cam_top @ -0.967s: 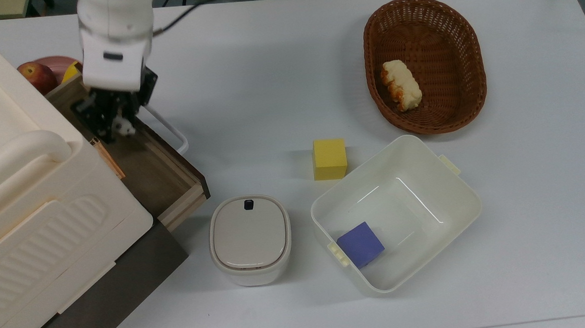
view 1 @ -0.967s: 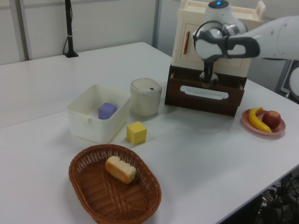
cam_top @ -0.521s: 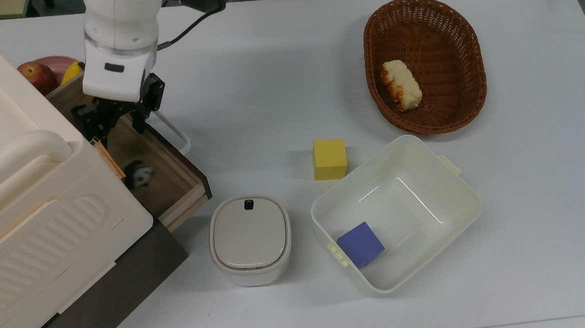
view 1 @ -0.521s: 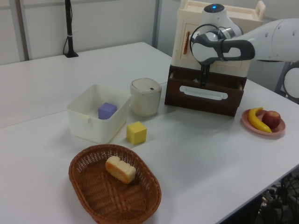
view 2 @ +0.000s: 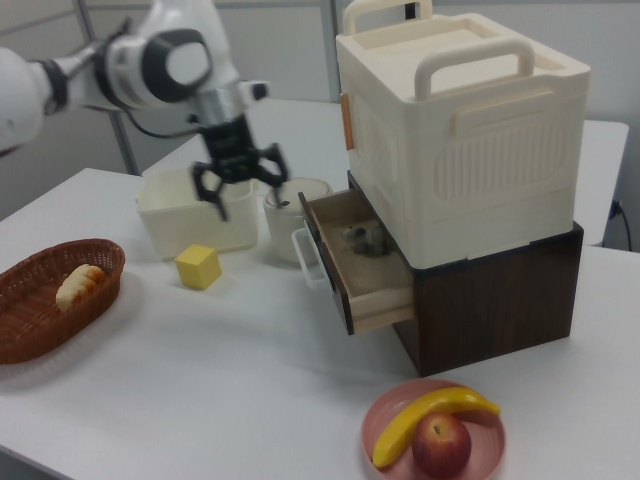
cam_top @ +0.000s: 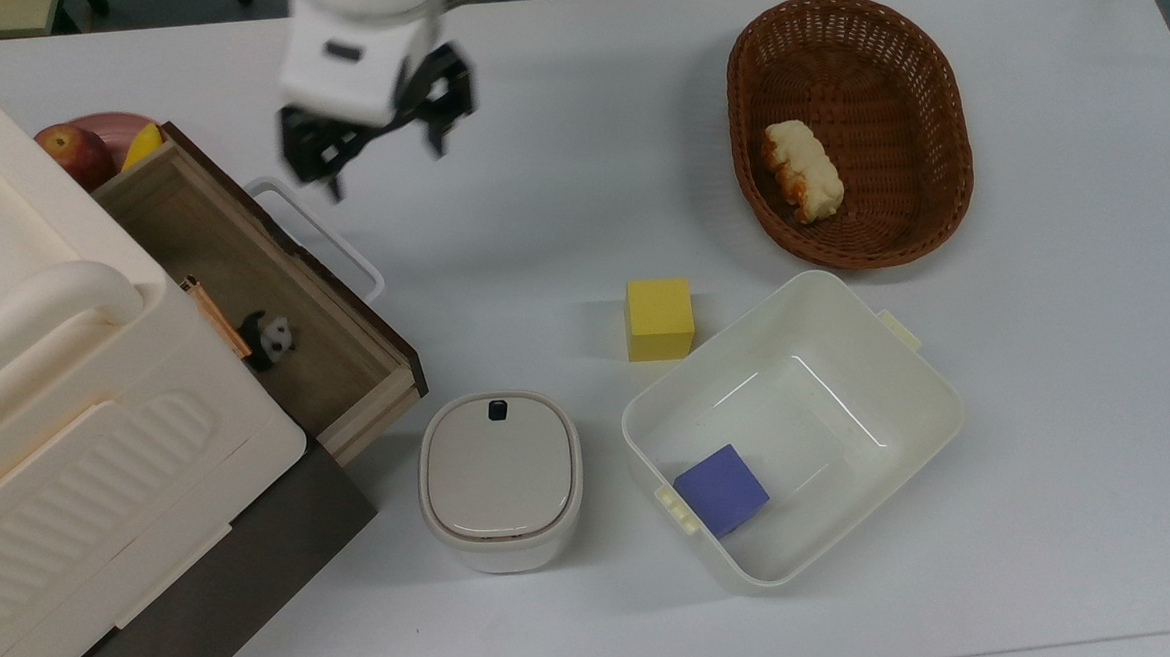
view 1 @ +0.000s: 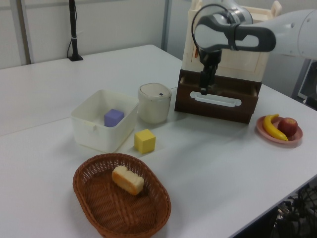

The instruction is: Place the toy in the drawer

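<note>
1. White worktop (cam_top: 557,170) w/ open drawer (cam_top: 343,301) at top view's 9 o'clock.
2. I see the toy (cam_top: 270,339) lying inside the drawer, near cabinet side.
3. Gripper (cam_top: 375,144) at 11 o'clock, above the worktop just past the drawer front, jaws spread, holding nothing.

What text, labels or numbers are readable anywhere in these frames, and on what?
None can be read.
The lidded container has a small dark mark on its lid, no legible text.
The storage box, white tub, yellow cube and drawer show no print.
</note>
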